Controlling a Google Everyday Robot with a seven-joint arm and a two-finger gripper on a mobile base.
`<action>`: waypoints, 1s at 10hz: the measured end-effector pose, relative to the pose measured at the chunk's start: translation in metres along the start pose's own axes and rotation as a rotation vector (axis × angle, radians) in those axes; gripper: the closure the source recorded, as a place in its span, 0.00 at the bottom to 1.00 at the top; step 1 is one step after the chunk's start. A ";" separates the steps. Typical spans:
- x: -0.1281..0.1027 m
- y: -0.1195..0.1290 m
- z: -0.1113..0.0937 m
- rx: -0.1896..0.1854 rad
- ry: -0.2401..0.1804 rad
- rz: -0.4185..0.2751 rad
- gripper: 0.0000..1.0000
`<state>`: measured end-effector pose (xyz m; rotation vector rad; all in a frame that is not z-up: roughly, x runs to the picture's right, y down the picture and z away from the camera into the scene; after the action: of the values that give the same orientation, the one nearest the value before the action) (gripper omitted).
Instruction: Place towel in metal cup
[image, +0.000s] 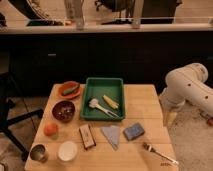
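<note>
The towel (112, 135) is a grey-blue folded cloth lying flat near the front middle of the wooden table (142, 102). The metal cup (38, 152) stands upright at the table's front left corner, well apart from the towel. My white arm (187, 87) is folded off the table's right side. My gripper (169, 119) hangs at its lower end beside the table's right edge, far from both towel and cup, holding nothing that I can see.
A green tray (104, 80) holds a brush and a yellow item. Around it lie a dark bowl (64, 110), an orange plate (69, 90), an orange fruit (50, 129), a white cup (67, 150), a brown bar (87, 136), a blue sponge (133, 131) and a fork (159, 153).
</note>
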<state>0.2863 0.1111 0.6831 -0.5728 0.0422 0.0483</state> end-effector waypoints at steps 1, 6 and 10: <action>0.000 0.000 0.000 0.000 0.000 0.000 0.20; -0.022 0.013 0.001 -0.030 -0.089 -0.168 0.20; -0.083 0.030 0.007 -0.043 -0.194 -0.447 0.20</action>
<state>0.2019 0.1372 0.6775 -0.6077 -0.2761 -0.3304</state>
